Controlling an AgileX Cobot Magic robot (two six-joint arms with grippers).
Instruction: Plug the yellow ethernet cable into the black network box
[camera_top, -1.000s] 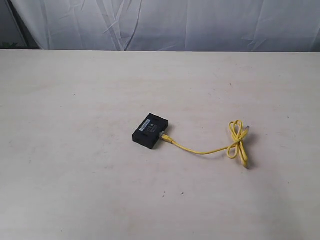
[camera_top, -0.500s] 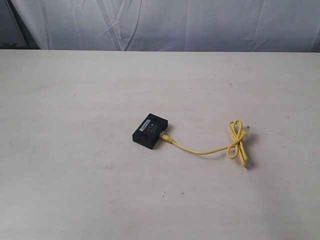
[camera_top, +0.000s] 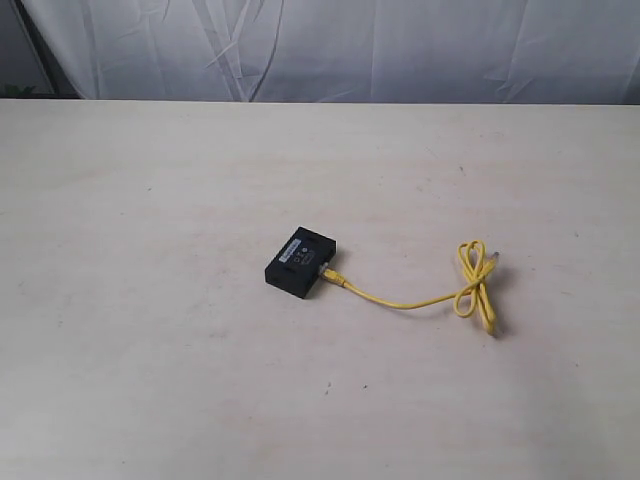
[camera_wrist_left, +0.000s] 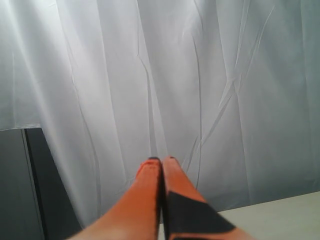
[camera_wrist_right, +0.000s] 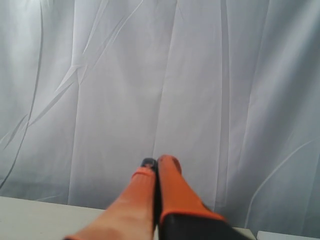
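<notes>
The black network box (camera_top: 301, 261) lies flat near the middle of the table, a white label strip on its top. The yellow ethernet cable (camera_top: 405, 300) runs from the box's right side, where its plug (camera_top: 330, 274) sits against the box's edge, out to a small looped bundle (camera_top: 477, 285) on the right. Neither arm shows in the exterior view. My left gripper (camera_wrist_left: 161, 160) is shut with nothing in it and points at the white curtain. My right gripper (camera_wrist_right: 157, 161) is shut the same way, its orange fingers pressed together, facing the curtain.
The pale table (camera_top: 150, 320) stretches wide around the box and cable. A white curtain (camera_top: 400, 50) hangs behind the far edge. A dark panel (camera_wrist_left: 20, 190) stands beside the curtain in the left wrist view.
</notes>
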